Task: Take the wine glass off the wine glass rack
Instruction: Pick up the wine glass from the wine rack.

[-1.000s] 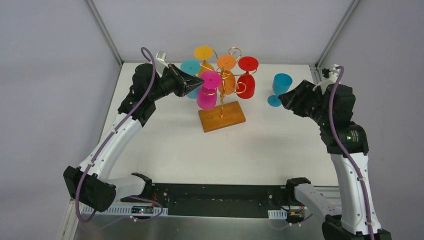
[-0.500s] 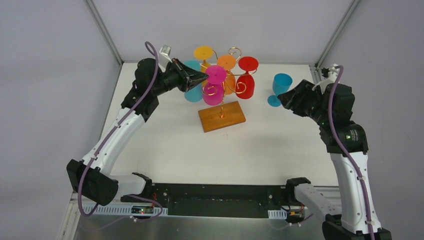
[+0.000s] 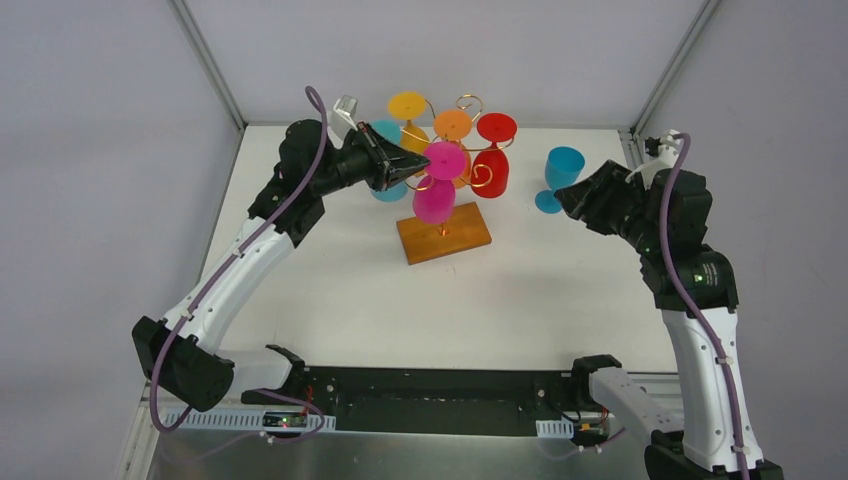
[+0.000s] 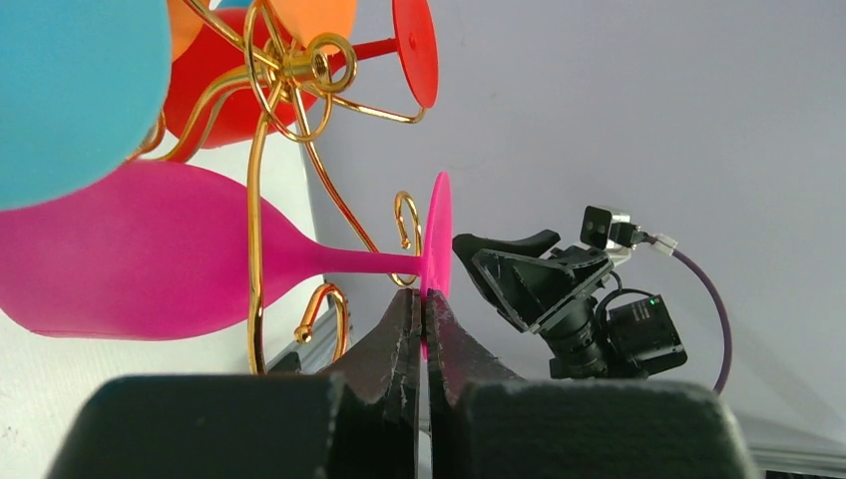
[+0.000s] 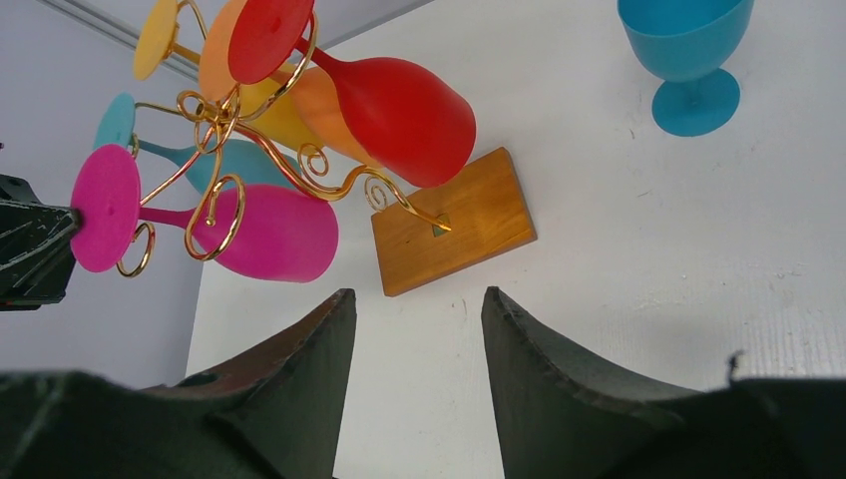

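Observation:
The wine glass rack [image 3: 443, 232] is a gold wire stand on a brown wooden base at the table's back middle. A pink wine glass [image 3: 435, 200] hangs from it bowl down, its stem still threaded through a gold scroll arm [image 4: 257, 230]. My left gripper [image 3: 408, 168] is shut on the rim of the pink glass's foot disc [image 4: 437, 235], reaching in from the left. My right gripper [image 5: 414, 294] is open and empty, to the right of the rack and near a blue glass [image 3: 560, 175]. The pink glass [image 5: 264, 235] and the rack base [image 5: 454, 222] also show in the right wrist view.
Yellow [image 3: 408, 106], orange [image 3: 453, 125], red [image 3: 493, 165] and teal [image 3: 384, 135] glasses hang on the rack's other arms, close around the pink one. The blue glass [image 5: 688, 50] stands upright on the white table at the back right. Grey walls enclose the table.
My left gripper has moved right with the pink glass's foot in it, and the pink glass has shifted right along the rack. The right arm has not moved.

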### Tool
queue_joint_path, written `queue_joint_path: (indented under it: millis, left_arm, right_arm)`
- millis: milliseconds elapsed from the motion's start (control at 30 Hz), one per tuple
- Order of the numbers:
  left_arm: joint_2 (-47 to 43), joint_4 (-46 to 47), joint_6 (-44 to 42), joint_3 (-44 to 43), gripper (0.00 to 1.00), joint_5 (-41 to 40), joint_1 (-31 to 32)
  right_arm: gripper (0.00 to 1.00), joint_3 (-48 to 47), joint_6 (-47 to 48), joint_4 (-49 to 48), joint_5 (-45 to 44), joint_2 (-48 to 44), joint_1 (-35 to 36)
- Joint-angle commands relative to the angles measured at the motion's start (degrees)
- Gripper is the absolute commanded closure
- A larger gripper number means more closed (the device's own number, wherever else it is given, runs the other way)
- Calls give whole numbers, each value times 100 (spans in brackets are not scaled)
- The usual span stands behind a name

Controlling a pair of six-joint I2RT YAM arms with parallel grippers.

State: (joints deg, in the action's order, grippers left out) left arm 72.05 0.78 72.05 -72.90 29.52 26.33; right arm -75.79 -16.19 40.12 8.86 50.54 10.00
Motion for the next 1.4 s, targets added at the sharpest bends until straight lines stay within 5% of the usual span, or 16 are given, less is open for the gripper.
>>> queue_joint_path:
  millis: [0,333,500,833,1000,1367]
  left_arm:
    - [-138,65,-64,-314,100,41,132]
    - [-770,-210,-253,55,100,128,259]
    - [-1235,-365,-359,382,100,231,260]
    - [-2137,-761,-1072,929,100,693,258]
    - [-2478,-936,-1643,1153,100,923,259]
    - [-2771,-926,-2696,1572,100,1569,292]
  right_arm:
    - [47,-107,-143,-115,145,-118,40]
    - [46,-216,-254,83,755,-180,37]
    - [42,-135,-373,94,1789,-152,37]
    - [41,1026,-1919,-1400,3430,-469,37]
    - [41,1804,-2723,-2446,3552,-1002,60]
    - [43,2065,-3406,-2239,3101,-1242,928]
